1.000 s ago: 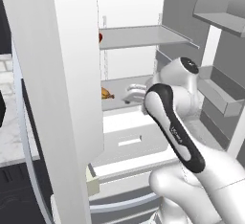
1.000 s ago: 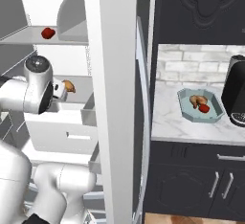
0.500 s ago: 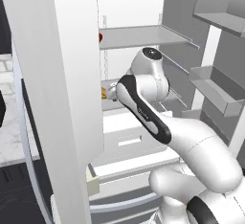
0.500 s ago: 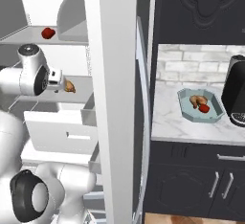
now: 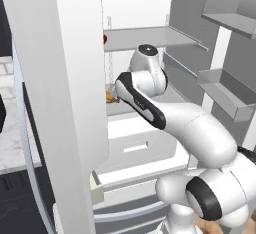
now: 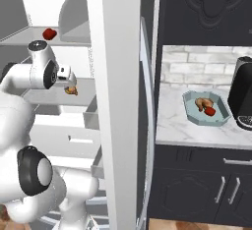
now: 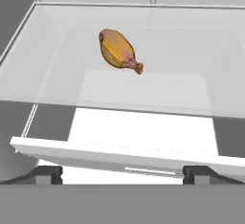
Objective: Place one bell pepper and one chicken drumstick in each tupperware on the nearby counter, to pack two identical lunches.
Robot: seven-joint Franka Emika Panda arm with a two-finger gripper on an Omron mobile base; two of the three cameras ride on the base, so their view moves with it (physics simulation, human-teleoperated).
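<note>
On the fridge shelf lies a chicken drumstick, alone; the pincer hangs before it, jaws wide apart, holding nothing.

My white arm reaches up from the lower right into the open fridge. It bends at the middle shelf, where a bit of the golden chicken drumstick peeks out beside it. A small red bell pepper sits at the edge of the shelf above.
</note>
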